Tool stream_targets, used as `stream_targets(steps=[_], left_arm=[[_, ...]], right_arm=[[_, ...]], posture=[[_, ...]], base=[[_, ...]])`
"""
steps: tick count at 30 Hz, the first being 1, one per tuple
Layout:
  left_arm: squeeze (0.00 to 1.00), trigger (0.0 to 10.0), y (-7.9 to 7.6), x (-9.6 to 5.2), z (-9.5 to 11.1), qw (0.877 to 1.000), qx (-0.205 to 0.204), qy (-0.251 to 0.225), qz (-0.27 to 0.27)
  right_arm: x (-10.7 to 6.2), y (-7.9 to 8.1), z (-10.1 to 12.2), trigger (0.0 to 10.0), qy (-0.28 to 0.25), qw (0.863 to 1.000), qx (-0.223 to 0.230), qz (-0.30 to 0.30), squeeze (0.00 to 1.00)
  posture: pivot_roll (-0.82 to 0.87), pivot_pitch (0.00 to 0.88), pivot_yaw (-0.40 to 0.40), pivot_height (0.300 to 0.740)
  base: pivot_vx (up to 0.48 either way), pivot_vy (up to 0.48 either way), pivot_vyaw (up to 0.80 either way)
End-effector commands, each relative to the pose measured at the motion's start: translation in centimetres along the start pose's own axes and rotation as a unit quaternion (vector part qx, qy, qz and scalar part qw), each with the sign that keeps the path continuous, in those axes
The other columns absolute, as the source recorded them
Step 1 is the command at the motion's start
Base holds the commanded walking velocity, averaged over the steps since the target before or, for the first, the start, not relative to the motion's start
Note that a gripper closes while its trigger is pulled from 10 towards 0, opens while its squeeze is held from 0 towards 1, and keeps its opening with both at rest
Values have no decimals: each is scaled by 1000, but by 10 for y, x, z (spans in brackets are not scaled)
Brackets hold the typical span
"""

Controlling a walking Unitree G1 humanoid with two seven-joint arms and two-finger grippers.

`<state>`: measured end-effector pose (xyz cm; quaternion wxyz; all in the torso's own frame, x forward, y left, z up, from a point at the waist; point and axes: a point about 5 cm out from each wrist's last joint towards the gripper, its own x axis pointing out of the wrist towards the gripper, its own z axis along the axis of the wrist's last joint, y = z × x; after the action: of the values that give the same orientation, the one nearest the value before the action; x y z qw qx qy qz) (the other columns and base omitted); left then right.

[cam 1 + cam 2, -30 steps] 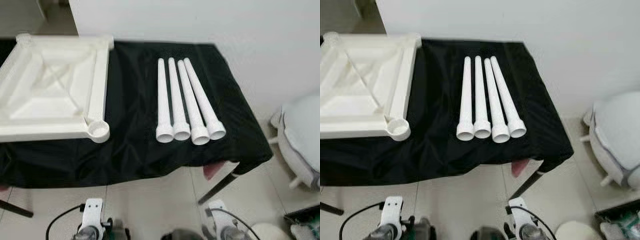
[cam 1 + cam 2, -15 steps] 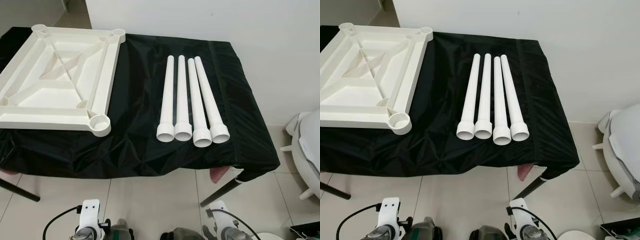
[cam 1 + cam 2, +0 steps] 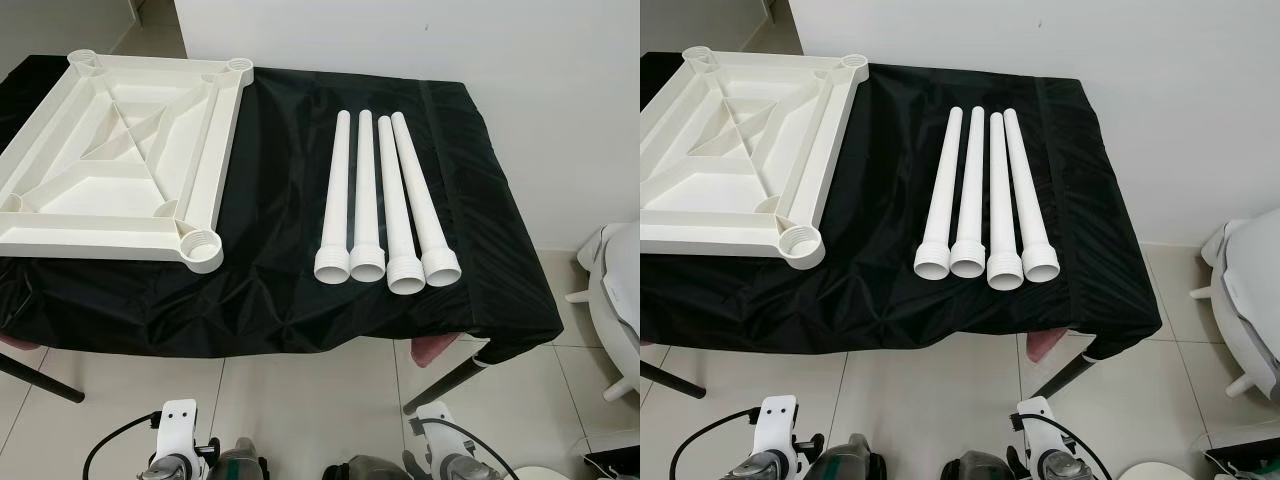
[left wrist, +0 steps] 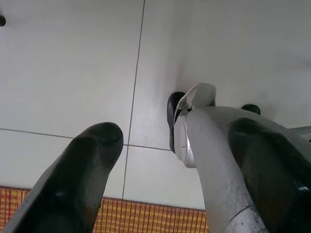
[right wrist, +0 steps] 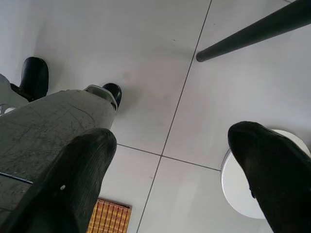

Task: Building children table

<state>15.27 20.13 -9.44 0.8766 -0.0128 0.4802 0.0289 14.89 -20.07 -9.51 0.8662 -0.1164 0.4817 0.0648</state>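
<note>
Both sets of fingers hang wide apart above the floor. Four white legs lie beside the tabletop on the table

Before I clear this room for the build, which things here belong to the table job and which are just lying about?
For the job:
- white tabletop, lying underside up
- four white legs, side by side on the black cloth

Just about:
- white seat on the right
- white round object on the floor

Fingers: my left gripper and right gripper carry thick, rounded black fingers.
Legs: scuffed silver shells.
Wrists: white brackets, black cables.
</note>
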Motion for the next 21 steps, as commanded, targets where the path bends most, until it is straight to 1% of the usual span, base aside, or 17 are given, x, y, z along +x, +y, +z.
stream_targets(steps=[1, 12, 15, 18, 21], left_arm=[[0, 10000, 1, -1, -7, 1000, -3, 15, 3], [0, 10000, 3, -2, -9, 1000, -8, 17, 4], [0, 10000, 3, -2, -10, 1000, -8, 17, 5], [0, 10000, 3, -2, -11, 1000, 2, 17, 7], [0, 10000, 3, -2, -11, 1000, 0, 16, 5]], right_arm=[[0, 5, -4, 10000, 9, 1000, 3, 4, 0], [0, 4, -3, 10000, 9, 1000, 2, 5, 0], [0, 4, -3, 10000, 9, 1000, 1, 5, 0], [1, 2, 0, 10000, 7, 1000, 1, 4, 0], [1, 1, 2, 10000, 5, 1000, 0, 4, 0]], posture=[[74, 0, -23, 740], [78, 0, -24, 740], [80, 0, -26, 740], [81, 0, -26, 740], [80, 0, -26, 740]], base=[[0, 311, 0], [0, 298, 0], [0, 0, 0], [0, 0, 0], [0, 0, 0]])
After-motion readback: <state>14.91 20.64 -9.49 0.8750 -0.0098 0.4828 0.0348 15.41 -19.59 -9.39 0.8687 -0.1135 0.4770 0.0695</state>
